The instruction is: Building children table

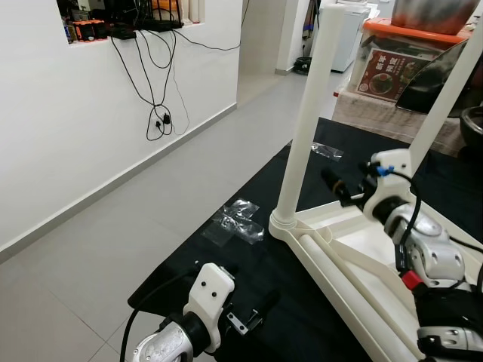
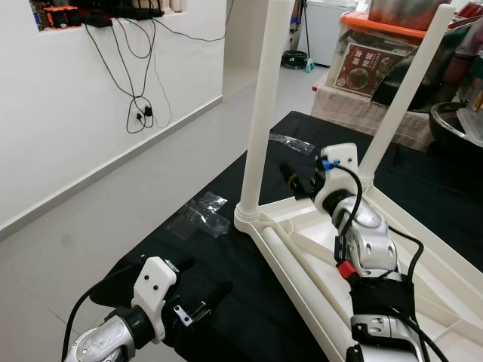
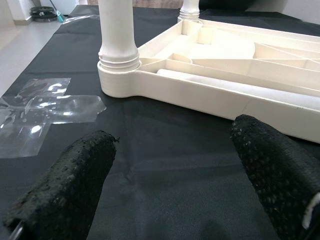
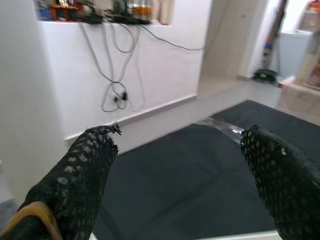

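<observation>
Cream plastic, light and stiff: in your head views the upturned table (image 1: 355, 256) lies on the black mat (image 1: 249, 279) with a leg (image 1: 306, 113) standing; grip low there. Left gripper (image 3: 175, 165) gapes empty beside its corner. Right gripper (image 4: 180, 165), open, holds nothing.

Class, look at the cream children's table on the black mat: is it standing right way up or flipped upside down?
Upside down. The tabletop lies flat on the black mat with its ribbed underside facing up, and two legs point upward.

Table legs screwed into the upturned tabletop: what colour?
Cream white table legs, clearest in the left eye view.
</observation>
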`<state>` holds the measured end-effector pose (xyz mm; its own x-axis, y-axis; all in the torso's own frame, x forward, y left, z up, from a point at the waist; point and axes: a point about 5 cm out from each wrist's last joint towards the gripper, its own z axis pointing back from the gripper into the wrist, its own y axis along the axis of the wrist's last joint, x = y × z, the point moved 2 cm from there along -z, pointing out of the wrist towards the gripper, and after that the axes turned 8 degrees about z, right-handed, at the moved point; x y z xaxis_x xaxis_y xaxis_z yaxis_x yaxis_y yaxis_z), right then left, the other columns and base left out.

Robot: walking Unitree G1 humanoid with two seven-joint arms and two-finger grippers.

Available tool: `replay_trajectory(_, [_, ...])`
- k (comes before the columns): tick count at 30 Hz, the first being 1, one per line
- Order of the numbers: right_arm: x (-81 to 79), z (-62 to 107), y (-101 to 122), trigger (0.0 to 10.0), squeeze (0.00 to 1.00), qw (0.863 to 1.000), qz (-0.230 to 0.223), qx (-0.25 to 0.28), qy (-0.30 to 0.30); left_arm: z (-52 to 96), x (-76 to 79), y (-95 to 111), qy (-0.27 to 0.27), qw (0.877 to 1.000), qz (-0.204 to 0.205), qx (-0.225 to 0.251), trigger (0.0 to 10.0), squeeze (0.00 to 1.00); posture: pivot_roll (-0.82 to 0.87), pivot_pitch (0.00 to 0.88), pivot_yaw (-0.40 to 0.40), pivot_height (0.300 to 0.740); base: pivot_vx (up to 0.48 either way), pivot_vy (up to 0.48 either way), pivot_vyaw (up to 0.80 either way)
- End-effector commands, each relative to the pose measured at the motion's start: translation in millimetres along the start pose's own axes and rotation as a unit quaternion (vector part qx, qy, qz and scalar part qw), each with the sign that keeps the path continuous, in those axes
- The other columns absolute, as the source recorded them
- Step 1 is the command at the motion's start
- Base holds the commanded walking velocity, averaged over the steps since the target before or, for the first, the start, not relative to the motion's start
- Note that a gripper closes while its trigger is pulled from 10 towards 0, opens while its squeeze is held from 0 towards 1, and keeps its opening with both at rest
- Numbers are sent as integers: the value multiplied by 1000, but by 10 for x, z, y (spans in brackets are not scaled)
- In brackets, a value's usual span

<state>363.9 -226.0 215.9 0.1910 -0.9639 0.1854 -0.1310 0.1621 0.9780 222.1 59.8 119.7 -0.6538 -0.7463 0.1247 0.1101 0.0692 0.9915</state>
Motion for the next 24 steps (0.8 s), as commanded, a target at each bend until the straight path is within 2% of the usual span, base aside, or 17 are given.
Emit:
replay_trajectory(1, [-63,11,18,10000,0,1000,-18,14,-1,-5,-17,-34,5,1000,0,-10,10000,0,67,23,-83,740,0,0,-688])
replay_trajectory(3, [-199,19,25,10000,0,999,-32,22,5,-5,-28,-33,10,1000,-1,-9,10000,0,65,24,-81,740,0,0,-713])
replay_trajectory(4, [-199,19,25,10000,0,999,-32,22,5,-5,-28,-33,10,1000,-1,-9,10000,0,65,24,-81,740,0,0,-738])
replay_trajectory(5, [-307,34,40,10000,0,999,-18,31,14,-4,-39,-32,14,1000,-1,-9,10000,0,64,25,-81,740,0,0,-750])
replay_trajectory(6, [-307,34,40,10000,0,999,-18,31,14,-4,-39,-32,14,1000,-1,-9,10000,0,64,25,-81,740,0,0,-750])
replay_trajectory(7, [-377,43,49,10000,0,999,-7,38,20,-4,-47,-31,16,1000,-1,-10,10000,0,64,26,-80,740,0,0,-788])
replay_trajectory(9, [-619,120,105,10000,0,998,4,58,28,3,-75,-10,29,1000,-4,-4,10000,0,58,25,-82,740,0,0,-800])
replay_trajectory(12, [-707,169,139,10000,0,997,18,67,28,7,-86,3,35,999,-6,-1,10000,0,58,25,-82,740,0,0,-800])
replay_trajectory(15, [-917,390,133,10000,0,996,32,73,35,24,-106,26,47,999,-13,8,10000,0,52,26,-77,740,0,0,-800])
replay_trajectory(16, [-917,390,133,10000,0,996,32,73,35,24,-106,26,47,999,-13,8,10000,0,52,26,-77,740,0,0,-800])
replay_trajectory(18, [-966,502,79,10000,0,997,36,65,34,30,-123,36,55,998,-16,13,10000,0,43,23,-73,740,0,0,-800])
replay_trajectory(24, [-938,531,47,10000,0,998,23,53,15,19,-152,56,65,997,-35,18,10000,0,39,16,-68,740,0,0,-800])
